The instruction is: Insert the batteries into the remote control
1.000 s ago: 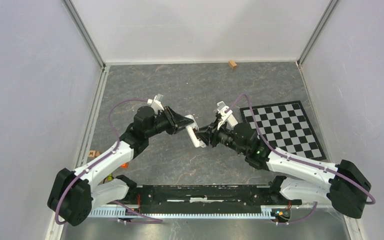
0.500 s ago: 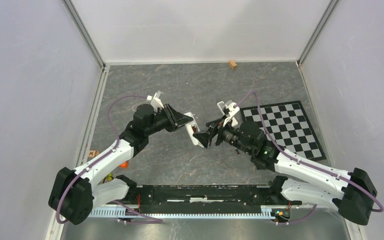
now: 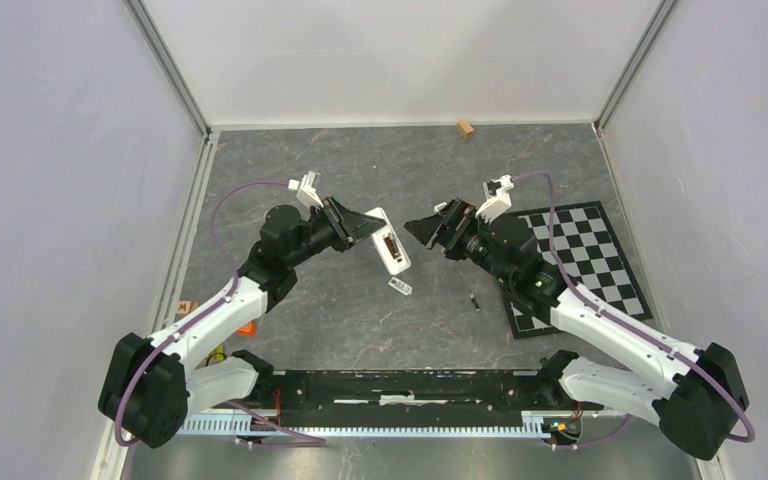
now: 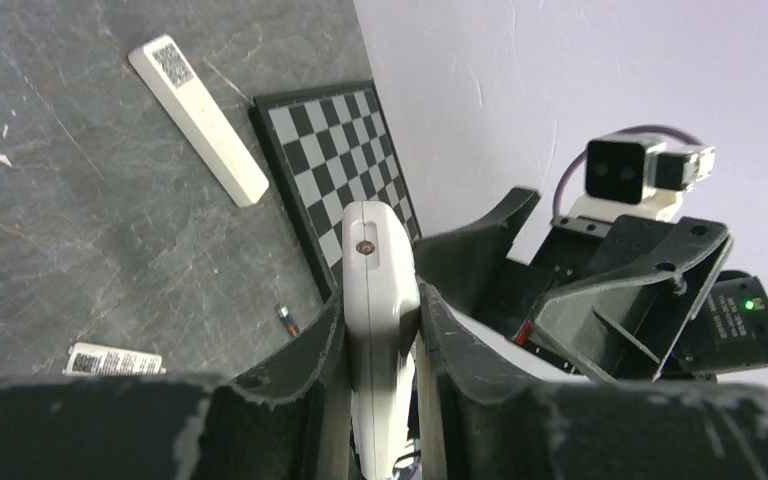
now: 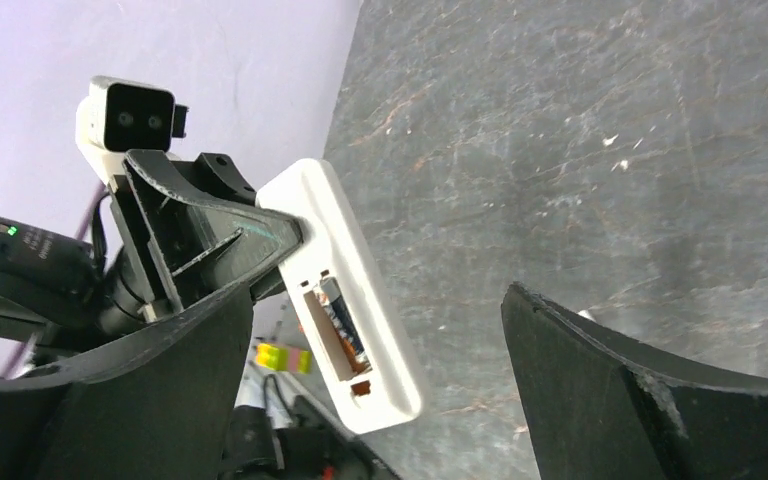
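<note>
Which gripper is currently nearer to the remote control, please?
Left. The left gripper is clamped on the remote control, while the right gripper hangs open facing its battery compartment, apart from it and not touching.

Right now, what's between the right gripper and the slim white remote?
Nothing: top view shows a bare gap from right gripper to slim white remote; right wrist view agrees.
</note>
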Controlling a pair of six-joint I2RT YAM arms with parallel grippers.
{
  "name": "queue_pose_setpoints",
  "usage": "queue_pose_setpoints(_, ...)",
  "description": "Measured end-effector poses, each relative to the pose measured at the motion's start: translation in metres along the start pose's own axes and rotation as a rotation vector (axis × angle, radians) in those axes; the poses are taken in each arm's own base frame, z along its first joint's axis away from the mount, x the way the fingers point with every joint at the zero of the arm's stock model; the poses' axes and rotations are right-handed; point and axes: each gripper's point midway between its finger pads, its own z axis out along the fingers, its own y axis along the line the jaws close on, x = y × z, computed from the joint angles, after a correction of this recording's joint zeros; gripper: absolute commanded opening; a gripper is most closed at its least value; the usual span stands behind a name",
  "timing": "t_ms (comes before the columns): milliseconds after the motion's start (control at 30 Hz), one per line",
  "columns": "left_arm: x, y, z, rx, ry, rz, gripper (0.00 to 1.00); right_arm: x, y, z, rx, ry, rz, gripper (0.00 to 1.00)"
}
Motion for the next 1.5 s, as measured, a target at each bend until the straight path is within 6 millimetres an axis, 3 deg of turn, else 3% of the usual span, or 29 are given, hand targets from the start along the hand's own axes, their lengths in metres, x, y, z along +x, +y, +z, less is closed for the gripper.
queue_pose_setpoints(433,-0.031,-0.009,0.004,-0.012,-0.134,-0.026,0.02,0.014,0.021,0.014,-0.075,0.112,0.428,0.98)
queue_pose_setpoints(700,-0.033,-0.012,0.004,-0.001,-0.142,-0.054,0.02,0.02,0.026,0.021,-0.116,0.14,0.542,0.98)
queue_pose_setpoints(1133,-0.026,-0.036,0.002,0.095,-0.074,-0.031,0.02,0.026,0.03,0.036,-0.151,0.18,0.645,0.98)
queue_pose_setpoints(1333,-0.026,-0.047,0.001,0.128,-0.053,-0.019,0.02,0.022,0.037,0.038,-0.196,0.189,0.682,0.83)
queue_pose_setpoints(1500,-0.023,-0.044,0.004,0.121,-0.039,-0.023,0.02,0.022,0.038,0.038,-0.22,0.197,0.705,0.65)
